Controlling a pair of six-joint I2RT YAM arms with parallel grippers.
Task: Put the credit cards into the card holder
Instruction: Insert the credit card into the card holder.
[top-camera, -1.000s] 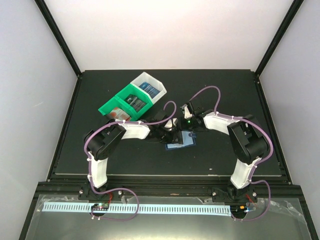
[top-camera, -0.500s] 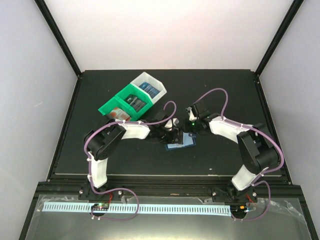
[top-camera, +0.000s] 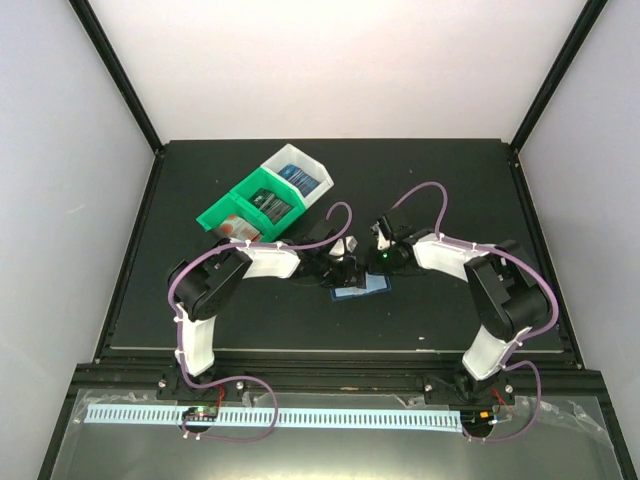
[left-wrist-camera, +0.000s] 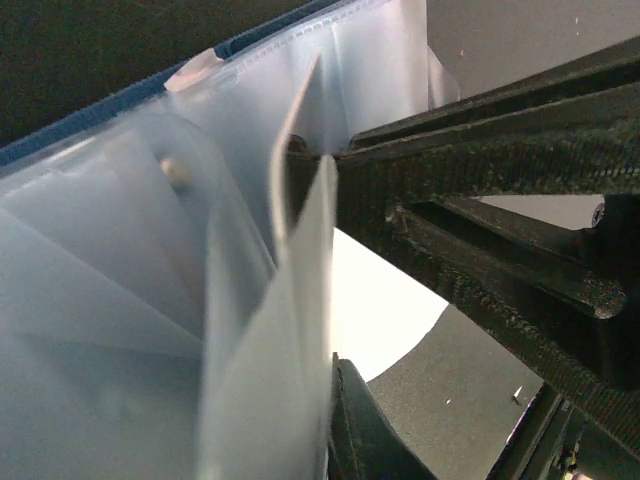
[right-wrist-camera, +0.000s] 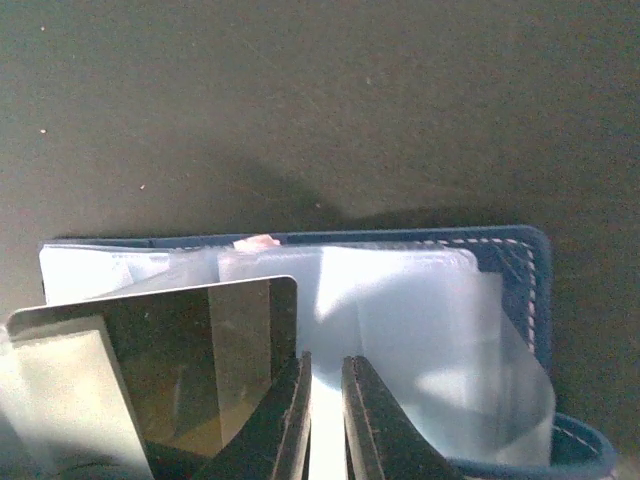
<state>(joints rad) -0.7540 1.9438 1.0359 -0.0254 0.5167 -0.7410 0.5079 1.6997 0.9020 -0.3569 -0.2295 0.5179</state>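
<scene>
The card holder (top-camera: 362, 291) lies open between both grippers, dark blue with pale clear sleeves (right-wrist-camera: 420, 330). A dark credit card (right-wrist-camera: 170, 370) lies among the sleeves on its left half. My right gripper (right-wrist-camera: 327, 425) is down over the sleeves; its jaws are nearly together, still closing and holding nothing yet, with the dark card just left of the left finger. My left gripper (left-wrist-camera: 330, 440) holds a sleeve (left-wrist-camera: 290, 330) upright against its one visible finger; the other finger is hidden behind the sleeve. The right gripper's black fingers (left-wrist-camera: 480, 140) reach in from the right.
A green-and-white three-compartment bin (top-camera: 265, 195) stands at the back left and holds more cards: blue (top-camera: 300, 178), dark (top-camera: 275, 206) and red-and-white (top-camera: 238, 226). Black frame posts rise at the table's back corners.
My right gripper has come down and nearer onto the card holder, its elbow swinging right. The card holder now shows narrower under the grippers. The left arm has barely moved.
</scene>
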